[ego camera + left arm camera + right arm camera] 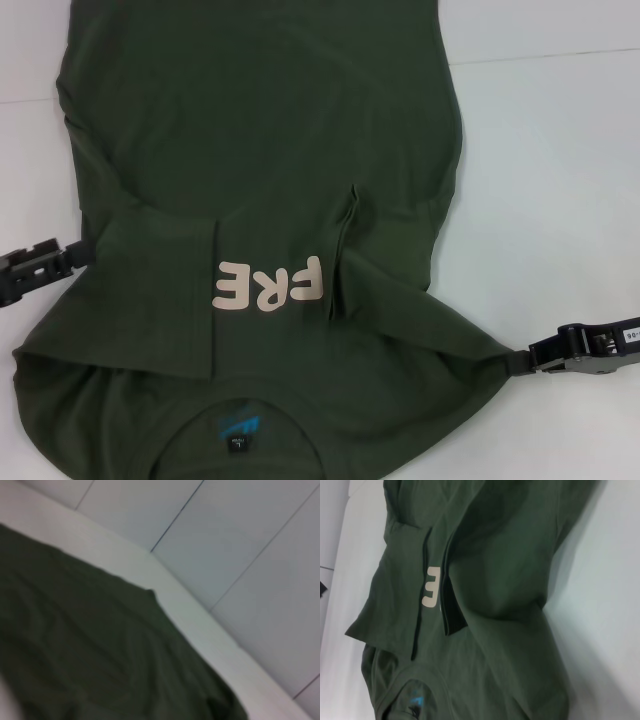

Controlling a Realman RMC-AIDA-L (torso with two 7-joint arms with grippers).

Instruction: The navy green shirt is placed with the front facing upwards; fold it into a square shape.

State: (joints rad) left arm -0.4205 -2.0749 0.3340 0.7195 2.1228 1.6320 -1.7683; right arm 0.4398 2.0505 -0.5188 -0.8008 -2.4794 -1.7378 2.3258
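shirt (260, 200) lying on the table (560, 180), filling frame centre | step: sleeves being folded inward | left gripper (45, 265) at mid-left hem, grip unclear | right gripper (560, 352) lower right, seemingly pinching shirt's edge | next: bringing edges inward evenly

Dark olive shirt (260, 150), sides folded inward, "FRE" lettering up
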